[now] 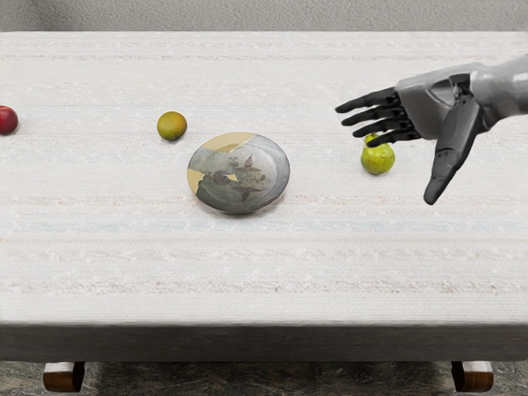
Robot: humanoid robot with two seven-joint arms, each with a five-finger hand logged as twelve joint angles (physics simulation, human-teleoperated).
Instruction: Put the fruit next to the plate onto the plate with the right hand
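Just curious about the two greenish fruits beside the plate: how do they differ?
The left fruit is dull green shading to orange; the right fruit is brighter yellow-green. The left fruit lies close to the plate, the right fruit farther off. The left fruit lies uncovered; the open right hand partly covers the right fruit. Both are small and on the table.

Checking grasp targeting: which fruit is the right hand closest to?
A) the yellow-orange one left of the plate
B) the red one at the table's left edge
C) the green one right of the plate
C: the open right hand hovers right at the green fruit, which lies right of the plate.
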